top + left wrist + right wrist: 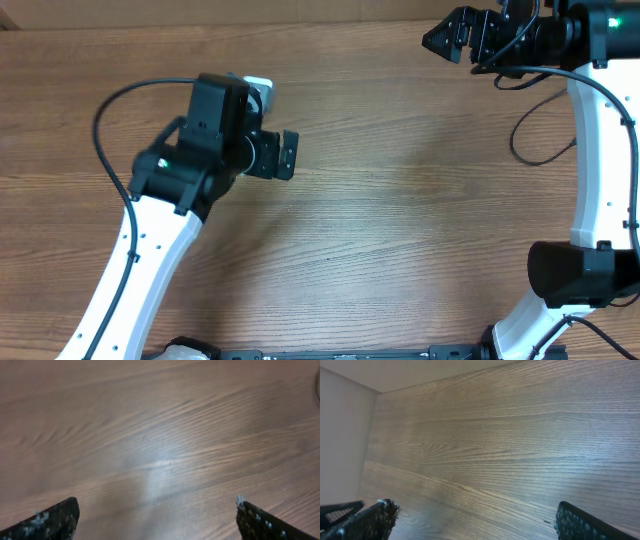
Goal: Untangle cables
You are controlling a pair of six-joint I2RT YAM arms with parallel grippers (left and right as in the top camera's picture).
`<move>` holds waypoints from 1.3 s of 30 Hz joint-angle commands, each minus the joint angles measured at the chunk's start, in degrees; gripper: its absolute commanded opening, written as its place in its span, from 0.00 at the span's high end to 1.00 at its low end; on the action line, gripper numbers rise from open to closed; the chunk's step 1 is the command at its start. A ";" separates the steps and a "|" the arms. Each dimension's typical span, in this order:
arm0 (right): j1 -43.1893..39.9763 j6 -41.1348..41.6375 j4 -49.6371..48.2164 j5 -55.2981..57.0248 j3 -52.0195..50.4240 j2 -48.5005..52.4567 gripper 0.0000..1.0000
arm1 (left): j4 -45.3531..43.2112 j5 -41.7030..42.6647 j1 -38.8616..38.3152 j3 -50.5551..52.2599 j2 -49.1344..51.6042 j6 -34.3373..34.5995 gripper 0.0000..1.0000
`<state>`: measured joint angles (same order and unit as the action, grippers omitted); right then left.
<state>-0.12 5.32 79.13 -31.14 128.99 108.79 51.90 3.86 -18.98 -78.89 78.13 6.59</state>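
The wooden table [400, 200] fills all three views, and no thin loose cord with a plug end shows anywhere on it; the only black leads in sight are the thicker ones wired along the two arms and a thin one looped on the table by the right arm. So the cables to be untangled cannot be placed from these pictures.

Judged from that, the step in hand is either the very start, before any cord has been reached, or the finish with the work cleared away; the pictures do not settle which. A next move would first call for finding the cords.

The left gripper [285, 155] hangs over the table's middle-left, its fingers [55, 521] spread wide over bare wood, nothing between them. The right gripper [450, 35] sits at the table's far right edge, fingers [372, 519] likewise spread wide and empty.
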 commanded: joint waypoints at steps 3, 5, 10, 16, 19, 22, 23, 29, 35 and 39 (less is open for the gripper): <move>-0.22 -0.50 -0.13 -0.48 0.39 -1.05 0.00 | -13.66 5.90 0.22 14.69 -9.38 -12.20 0.00; -0.22 -0.50 -0.13 -0.48 0.39 -1.05 0.00 | -21.16 5.90 0.39 22.27 -14.62 -12.20 0.00; -0.22 -0.50 -0.13 -0.48 0.39 -1.05 0.00 | -31.19 6.97 1.55 33.24 -24.24 -11.85 0.00; -0.22 -0.50 -0.13 -0.48 0.39 -1.05 0.00 | -41.48 8.48 5.29 45.70 -35.63 -4.85 0.00; -0.22 -0.50 -0.13 -0.48 0.39 -1.05 0.00 | -45.88 8.48 7.08 51.12 -40.54 -3.52 0.00; -0.22 -0.50 -0.13 -0.48 0.39 -1.05 0.00 | -49.44 7.50 7.50 55.98 -44.46 -3.63 0.00; -0.22 -0.50 -0.13 -0.48 0.39 -1.05 0.00 | -50.66 6.40 7.52 57.88 -46.01 -3.63 0.00; -0.22 -0.50 -0.13 -0.48 0.39 -1.05 0.00 | -56.30 3.37 8.46 65.09 -52.30 -3.65 0.00; -0.22 -0.50 -0.13 -0.48 0.39 -1.05 0.00 | -58.77 3.19 11.56 71.23 -60.06 -3.65 0.00; -0.22 -0.50 -0.13 -0.48 0.39 -1.05 0.00 | -61.35 3.19 12.09 75.21 -65.00 -4.50 0.00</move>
<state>-0.12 5.30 79.13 -31.16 128.99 108.79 -7.94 7.86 -7.40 -6.66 16.60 1.78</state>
